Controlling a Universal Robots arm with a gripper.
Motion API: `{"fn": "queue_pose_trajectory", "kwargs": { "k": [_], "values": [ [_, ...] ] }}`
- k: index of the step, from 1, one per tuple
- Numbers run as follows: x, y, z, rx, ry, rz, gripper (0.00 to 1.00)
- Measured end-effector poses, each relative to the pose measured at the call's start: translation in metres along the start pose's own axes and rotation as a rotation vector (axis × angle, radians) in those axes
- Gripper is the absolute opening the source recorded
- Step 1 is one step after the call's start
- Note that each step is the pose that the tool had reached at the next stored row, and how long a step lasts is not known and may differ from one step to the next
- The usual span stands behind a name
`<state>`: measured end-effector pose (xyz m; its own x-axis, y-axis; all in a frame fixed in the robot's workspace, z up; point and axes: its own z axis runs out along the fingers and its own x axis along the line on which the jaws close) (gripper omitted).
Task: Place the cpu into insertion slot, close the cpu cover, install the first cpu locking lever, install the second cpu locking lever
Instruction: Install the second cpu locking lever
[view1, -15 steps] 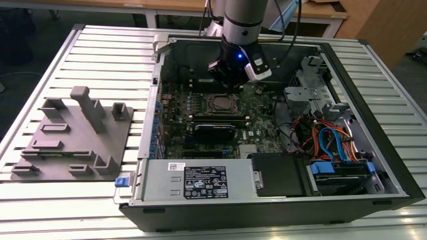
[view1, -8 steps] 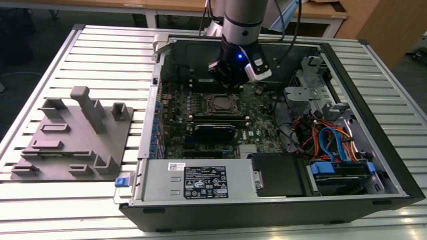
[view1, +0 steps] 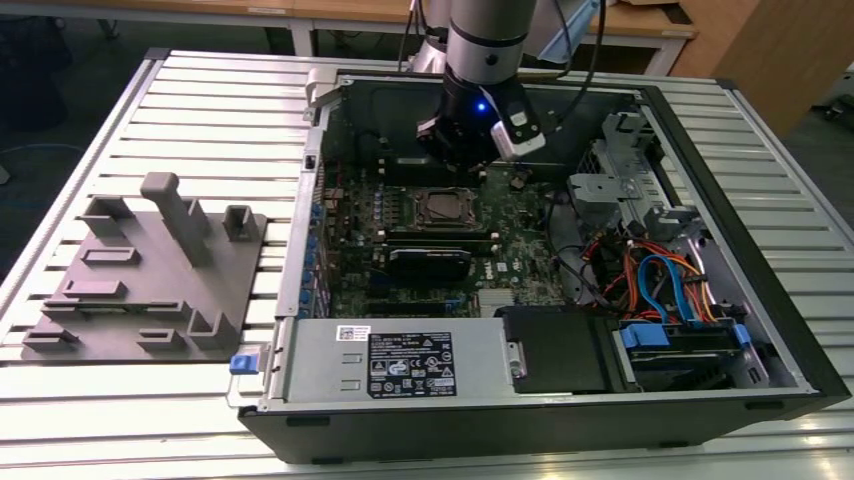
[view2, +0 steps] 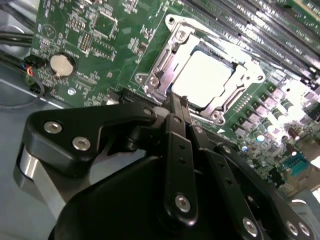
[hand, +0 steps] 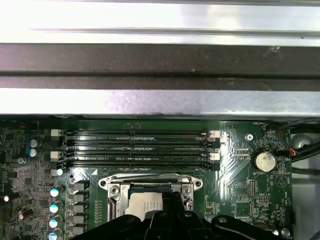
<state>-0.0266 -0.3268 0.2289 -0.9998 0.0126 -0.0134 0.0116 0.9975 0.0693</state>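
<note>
Exterior view first, and we see our gripper (view1: 467, 160) hanging low inside the open computer case (view1: 747, 330), just above the insertion slot (view1: 442, 207) near the frame's upper middle, over the green motherboard (view1: 521, 270); second wrist view brings us closer, and the cpu (view2: 202, 79) lies flat in the socket at upper centre, its pale metal face catching the light; the cpu cover (view2: 240, 82) looks folded down around it, framing the chip so its face shows through the opening; whether the levers are latched we cannot tell; our fingers (view2: 176, 112) look drawn together into a narrow tip, holding nothing, just beside the socket's near edge, a stance that suits pressing or hooking; the first wrist view has the memory slots (hand: 135, 145) above the socket.
</note>
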Motion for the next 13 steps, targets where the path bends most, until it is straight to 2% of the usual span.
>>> {"fn": "queue_pose_trajectory", "kwargs": {
  "k": [13],
  "values": [
    [0.0000,-0.0010,-0.0009,0.0002,0.0001,0.000,0.11]
  ]
}}
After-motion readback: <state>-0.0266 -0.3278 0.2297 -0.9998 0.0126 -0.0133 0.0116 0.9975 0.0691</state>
